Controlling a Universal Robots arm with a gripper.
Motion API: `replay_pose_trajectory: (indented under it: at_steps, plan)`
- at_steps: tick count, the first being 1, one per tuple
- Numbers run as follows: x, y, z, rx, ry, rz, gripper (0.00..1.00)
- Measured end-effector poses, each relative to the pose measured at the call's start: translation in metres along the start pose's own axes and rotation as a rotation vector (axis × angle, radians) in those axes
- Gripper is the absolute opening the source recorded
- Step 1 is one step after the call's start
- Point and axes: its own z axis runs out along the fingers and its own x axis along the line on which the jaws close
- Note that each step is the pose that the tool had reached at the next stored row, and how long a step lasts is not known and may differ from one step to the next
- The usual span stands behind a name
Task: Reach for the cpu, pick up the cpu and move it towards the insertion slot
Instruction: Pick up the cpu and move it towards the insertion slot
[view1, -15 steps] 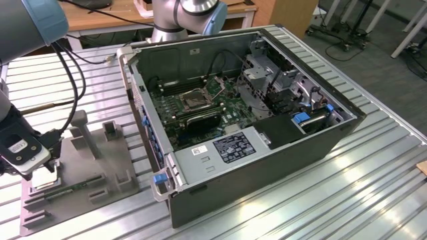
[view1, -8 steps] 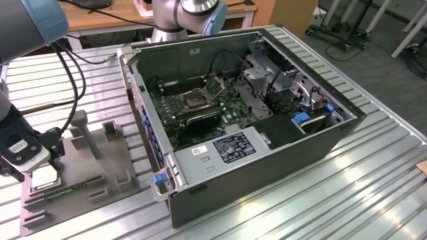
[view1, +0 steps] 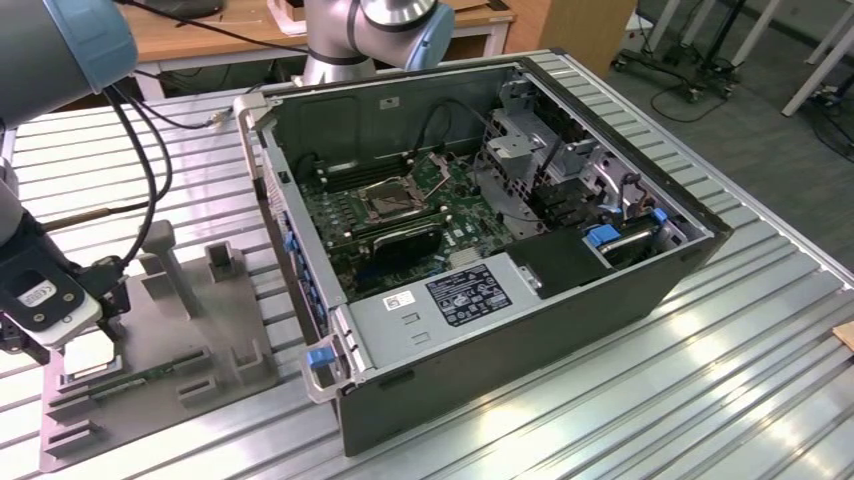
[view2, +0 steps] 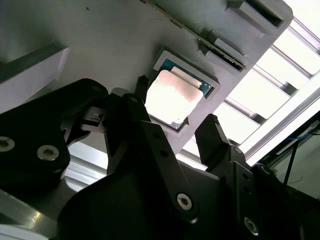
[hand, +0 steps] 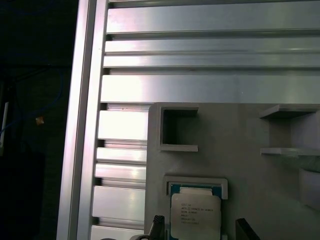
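Tool (view2: 177, 102) low over cpu (view2: 172, 96), fingers (view2: 216, 135) apart

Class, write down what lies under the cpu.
The cpu sits in a rimmed square pocket of the grey holder block. The pocket's floor beneath the chip is covered.

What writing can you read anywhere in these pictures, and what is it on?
No text is legible.
cpu, in the first wrist view: several lines of dark print on its top, too small to read.
Dark label inside the computer case, in the exterior view: white print, too small to read.
White sticker beside that label: print too small to read.
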Motion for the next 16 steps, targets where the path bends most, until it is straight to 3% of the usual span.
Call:
replay_pose_trajectory:
  at_steps: [16]
  plan:
    - [0.0001, -0.0004, 0.0097, -0.0004, 0.0, 0.0, 0.65]
